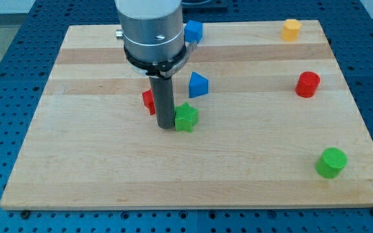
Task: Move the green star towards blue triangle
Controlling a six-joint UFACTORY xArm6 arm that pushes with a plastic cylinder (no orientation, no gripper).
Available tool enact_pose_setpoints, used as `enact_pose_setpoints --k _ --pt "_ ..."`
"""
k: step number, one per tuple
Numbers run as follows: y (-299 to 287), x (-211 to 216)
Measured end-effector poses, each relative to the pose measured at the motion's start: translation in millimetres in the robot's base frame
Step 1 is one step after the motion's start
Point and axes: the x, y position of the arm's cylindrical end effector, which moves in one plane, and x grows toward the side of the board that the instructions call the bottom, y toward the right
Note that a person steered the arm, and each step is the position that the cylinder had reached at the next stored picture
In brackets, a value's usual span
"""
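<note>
The green star (187, 118) lies on the wooden board (95, 168) a little left of centre. The blue triangle (198, 85) sits just above it and slightly to the view's right, a small gap away. My tip (165, 126) rests on the board right against the star's left side. The dark rod rises from there into the silver arm body at the view's top.
A red block (148, 101) is partly hidden behind the rod on its left. A blue block (193, 30) sits at the top by the arm body. A yellow block (291, 30) is top right, a red cylinder (308, 84) at right, a green cylinder (331, 162) lower right.
</note>
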Motion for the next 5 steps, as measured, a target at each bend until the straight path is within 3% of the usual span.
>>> enact_pose_setpoints --k 3,5 --pt "10 -2" --pt "9 26"
